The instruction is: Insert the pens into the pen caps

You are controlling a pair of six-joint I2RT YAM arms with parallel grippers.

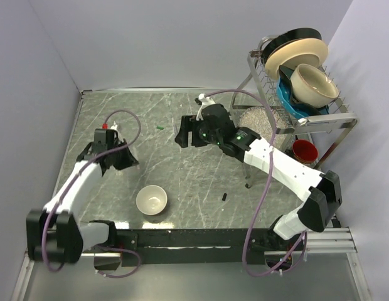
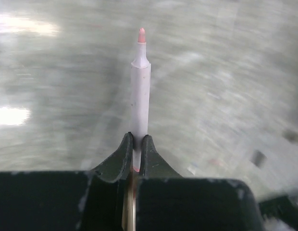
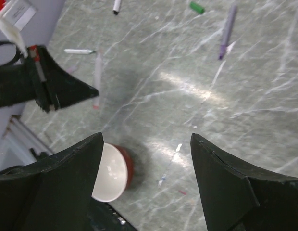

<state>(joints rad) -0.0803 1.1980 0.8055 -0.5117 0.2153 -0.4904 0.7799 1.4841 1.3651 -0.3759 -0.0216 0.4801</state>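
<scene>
Left gripper (image 2: 137, 144): I find the jaws pinched tight on the rear end of a white pen (image 2: 140, 91). Its barrel sticks straight out ahead of the wrist camera and its orange-red tip points away. The table (image 1: 182, 175) behind it is smeared by blur. A small dark block (image 2: 257, 157) at the right of that view is too indistinct for me to name.

Right gripper (image 3: 145, 144): the 2 fingers stand wide apart with nothing between them, hanging above the marbled table. Below them sits a bowl (image 3: 113, 175), white inside and red outside, partly hidden behind 1 finger.

Remaining task items, from the right wrist view:
- A green-tipped pen (image 3: 78, 51) lies flat near the left gripper.
- A black-tipped pen (image 3: 117, 5) is cut off by the top edge, so only its tip end shows.
- A green cap (image 3: 197, 7) lies near that same edge, well apart from both pens.
- A purple rod (image 3: 227, 29) lies beside the green cap. I cannot tell what it is.

From overhead, a black cap (image 1: 224, 197) lies alone between the bowl and the right arm. A dish rack (image 1: 326, 121) loaded with crockery stands at the far right.
</scene>
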